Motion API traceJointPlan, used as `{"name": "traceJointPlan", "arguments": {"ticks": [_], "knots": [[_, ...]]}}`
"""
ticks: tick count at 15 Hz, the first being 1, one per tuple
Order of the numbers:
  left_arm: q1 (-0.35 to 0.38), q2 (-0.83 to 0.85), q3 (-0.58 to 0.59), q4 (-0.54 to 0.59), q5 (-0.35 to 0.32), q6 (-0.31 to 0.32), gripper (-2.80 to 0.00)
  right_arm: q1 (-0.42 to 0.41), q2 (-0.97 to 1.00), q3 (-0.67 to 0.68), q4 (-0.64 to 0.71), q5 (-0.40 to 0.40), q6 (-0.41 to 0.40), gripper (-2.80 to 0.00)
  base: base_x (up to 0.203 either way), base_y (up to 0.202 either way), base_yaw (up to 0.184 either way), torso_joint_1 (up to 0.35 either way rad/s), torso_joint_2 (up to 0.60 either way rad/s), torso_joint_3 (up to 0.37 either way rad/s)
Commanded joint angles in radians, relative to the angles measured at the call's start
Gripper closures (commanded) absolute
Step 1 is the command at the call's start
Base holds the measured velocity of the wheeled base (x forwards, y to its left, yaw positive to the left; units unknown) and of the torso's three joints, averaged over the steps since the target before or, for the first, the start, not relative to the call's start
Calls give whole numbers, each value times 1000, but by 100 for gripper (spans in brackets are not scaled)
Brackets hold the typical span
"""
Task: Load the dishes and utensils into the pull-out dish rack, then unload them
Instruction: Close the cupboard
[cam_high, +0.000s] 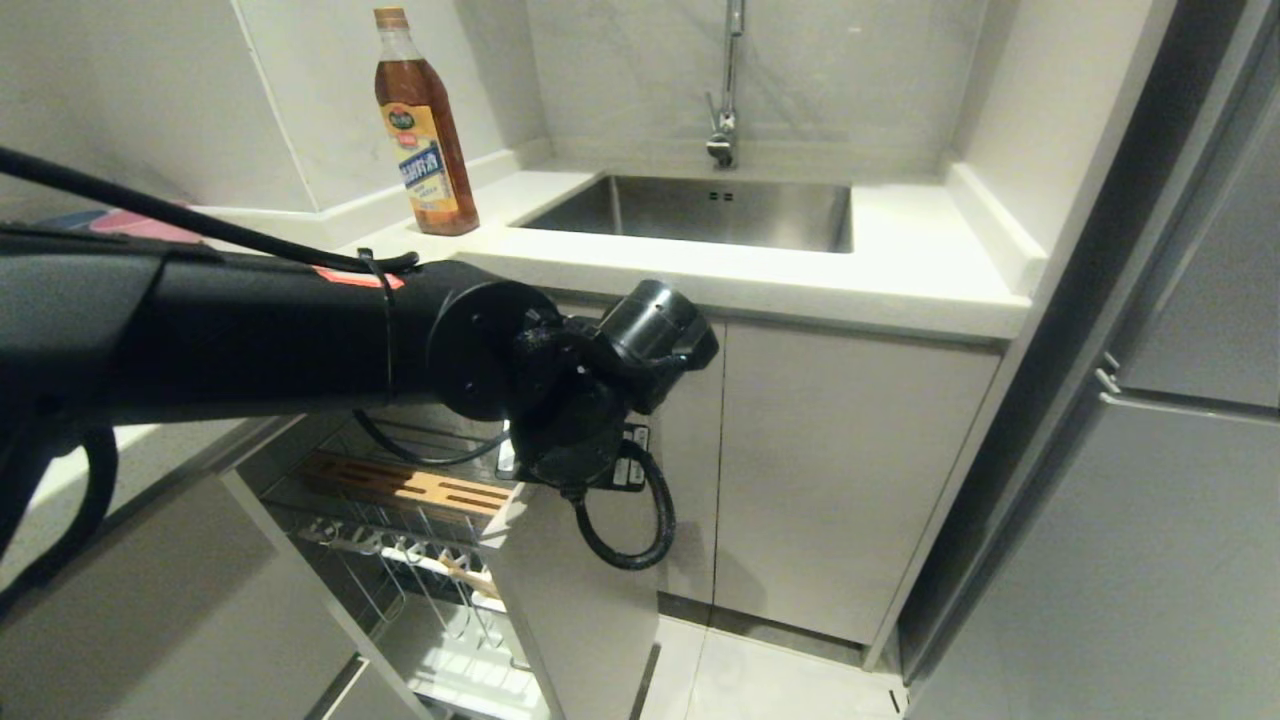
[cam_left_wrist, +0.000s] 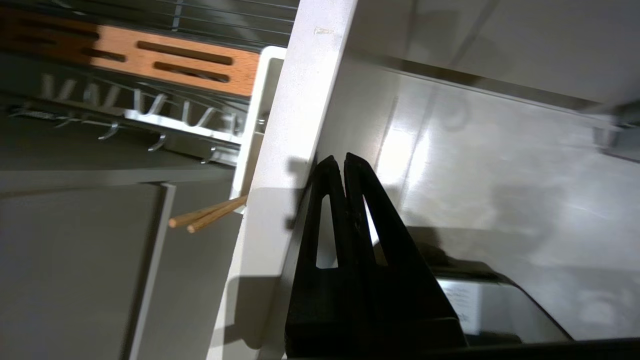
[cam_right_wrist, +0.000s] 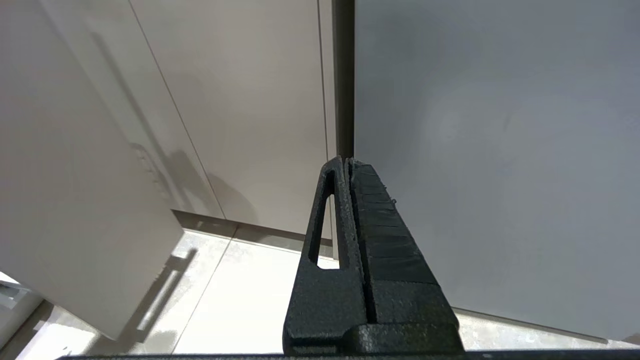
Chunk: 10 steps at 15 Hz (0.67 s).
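Reaching across the head view from the left, the left arm ends at its wrist above the pull-out dish rack (cam_high: 400, 520), which stands drawn out of the cabinet. In the left wrist view the left gripper (cam_left_wrist: 336, 161) has its fingers pressed together, holding nothing, tips just beside the outer face of the rack's white front panel (cam_left_wrist: 295, 125). The chopsticks (cam_left_wrist: 207, 215) lie on the other side of that panel, inside the rack, so the panel stands between them and the gripper. Their long axis is tilted, free ends pointing away from the panel, the other ends hidden behind its edge. The slotted wood strip (cam_high: 405, 485) runs across the rack above the wire prongs (cam_high: 400, 570). Farther back on the counter: a sauce bottle (cam_high: 425, 130), then the sink (cam_high: 700, 210). The right gripper (cam_right_wrist: 345, 162) is also closed and empty, hanging low near cabinet doors and floor.
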<state>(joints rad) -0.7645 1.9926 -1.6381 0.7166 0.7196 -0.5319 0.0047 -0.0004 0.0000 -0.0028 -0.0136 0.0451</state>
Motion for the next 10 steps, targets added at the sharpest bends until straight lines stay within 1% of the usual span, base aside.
{"name": "traceJointPlan", "arguments": {"ticks": [1,6,10], "knots": [[35,-1,8,6,22,11,0,0,0,0,0,0,-1,0,0,0,0,0,0,0],[145,-2,26,5,69,88,0,0,0,0,0,0,-1,0,0,0,0,0,0,0],[273,0,27,3,97,162,0,0,0,0,0,0,0,0,0,0,0,0,0,0]]}}
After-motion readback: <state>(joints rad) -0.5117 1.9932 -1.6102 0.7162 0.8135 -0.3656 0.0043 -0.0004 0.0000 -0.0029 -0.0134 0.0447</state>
